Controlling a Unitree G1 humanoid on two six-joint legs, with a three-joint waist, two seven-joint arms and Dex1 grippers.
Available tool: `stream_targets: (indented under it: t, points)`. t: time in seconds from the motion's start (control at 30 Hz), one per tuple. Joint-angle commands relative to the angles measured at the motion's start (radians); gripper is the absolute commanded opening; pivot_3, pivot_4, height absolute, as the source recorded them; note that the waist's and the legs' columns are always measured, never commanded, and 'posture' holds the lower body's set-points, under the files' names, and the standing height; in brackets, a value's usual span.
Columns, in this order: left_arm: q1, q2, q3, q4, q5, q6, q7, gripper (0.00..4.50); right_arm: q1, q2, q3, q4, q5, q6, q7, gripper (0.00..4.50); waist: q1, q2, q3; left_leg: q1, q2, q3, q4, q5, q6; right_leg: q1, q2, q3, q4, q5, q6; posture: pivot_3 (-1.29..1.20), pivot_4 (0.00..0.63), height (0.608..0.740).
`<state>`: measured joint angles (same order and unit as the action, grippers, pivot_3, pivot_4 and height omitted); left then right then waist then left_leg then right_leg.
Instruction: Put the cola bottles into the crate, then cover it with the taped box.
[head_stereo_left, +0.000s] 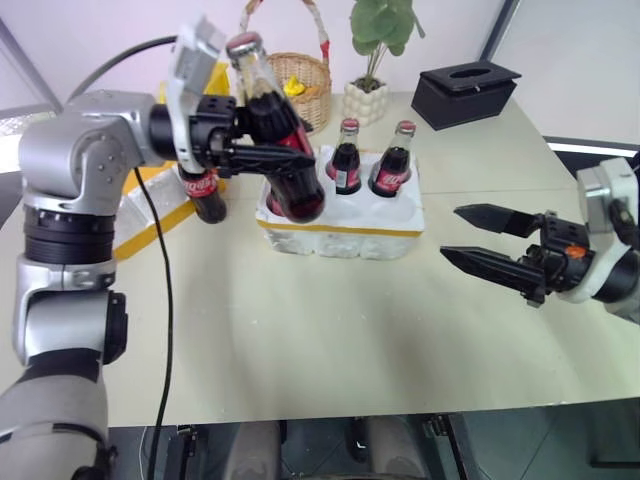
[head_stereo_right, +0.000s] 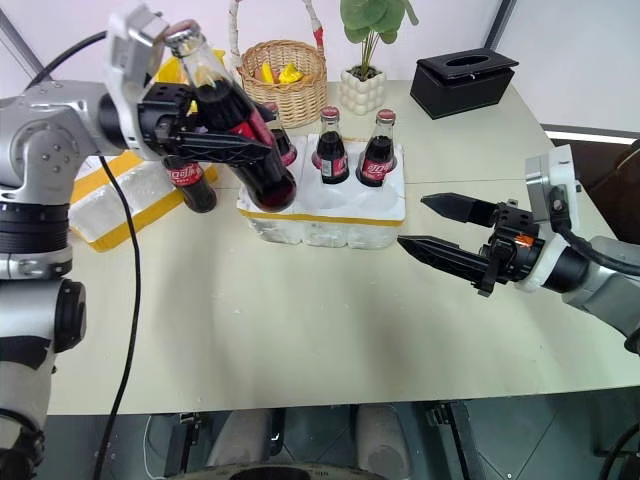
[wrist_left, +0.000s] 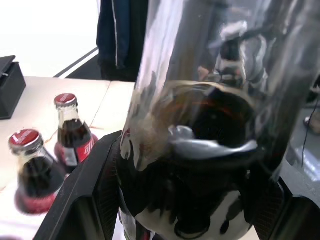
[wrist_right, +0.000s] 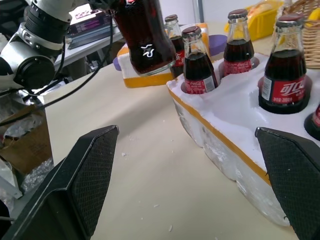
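The left pincer (head_stereo_left: 262, 135) is clamped around a cola bottle (head_stereo_left: 270, 120), holding it tilted in the air above the near-left corner of the crate (head_stereo_left: 340, 228). Bottles standing in the crate (head_stereo_right: 331, 148) wear red caps and red labels with white script too small to read. Another bottle (head_stereo_left: 205, 190) stands on the tabletop (head_stereo_left: 330, 330) beside the taped box (head_stereo_left: 150, 215). The right pincer (head_stereo_left: 478, 238) hovers with fingers spread, grasping nothing, right of the crate.

A lab or office: pale worktable (head_stereo_left: 330, 330), cluttered side bench (wrist_right: 90, 30), potted plant (head_stereo_left: 375, 60).
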<state>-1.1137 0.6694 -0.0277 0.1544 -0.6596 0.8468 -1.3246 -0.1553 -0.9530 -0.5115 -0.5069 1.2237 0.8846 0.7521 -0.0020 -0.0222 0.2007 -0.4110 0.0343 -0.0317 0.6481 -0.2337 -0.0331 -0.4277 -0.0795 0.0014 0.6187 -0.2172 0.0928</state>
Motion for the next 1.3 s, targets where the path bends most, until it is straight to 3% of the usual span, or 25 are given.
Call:
stream_targets:
  t: [0.03,0.27,0.7,0.9,1.3]
  points:
    - [-0.089,-0.026,0.014,-0.029,-0.021,0.043,0.047,2.68,0.000,0.009,-0.022,-0.031,0.021,-0.023,-0.006,4.50,-0.005,0.000,0.000,0.000,0.000,0.000,0.000,0.000,0.000,0.000,0.000,0.000,0.000,0.000,0.000,0.00,0.150,0.740]
    - [-0.199,-0.149,-0.068,0.053,0.105,0.043,0.209,2.68,-0.020,0.018,-0.003,-0.027,0.020,-0.023,-0.016,4.50,-0.007,0.000,0.000,0.000,-0.001,0.000,0.001,0.000,0.000,0.000,0.000,0.000,0.001,0.000,0.001,0.00,0.150,0.740]
    - [-0.198,-0.285,-0.170,0.141,0.297,0.003,0.393,2.68,0.004,0.038,-0.020,-0.051,0.030,-0.034,-0.056,4.50,-0.008,0.000,0.000,0.000,-0.001,0.000,0.000,0.000,0.000,0.000,0.000,0.001,0.001,0.000,0.001,0.00,0.150,0.740]
    - [-0.192,-0.348,-0.156,0.184,0.334,-0.026,0.456,2.68,0.022,0.040,-0.028,-0.061,0.042,-0.046,-0.078,4.50,-0.006,0.000,0.001,0.000,-0.001,0.000,0.000,0.000,0.000,0.000,0.000,0.001,0.000,0.000,0.001,0.00,0.150,0.740]
    - [-0.132,-0.336,-0.231,0.111,0.415,-0.026,0.447,2.68,0.011,0.015,-0.038,-0.042,0.002,-0.064,-0.080,4.50,-0.008,0.000,0.001,0.000,-0.001,0.000,0.000,0.000,0.000,0.000,0.000,0.001,0.001,0.000,0.001,0.00,0.150,0.740]
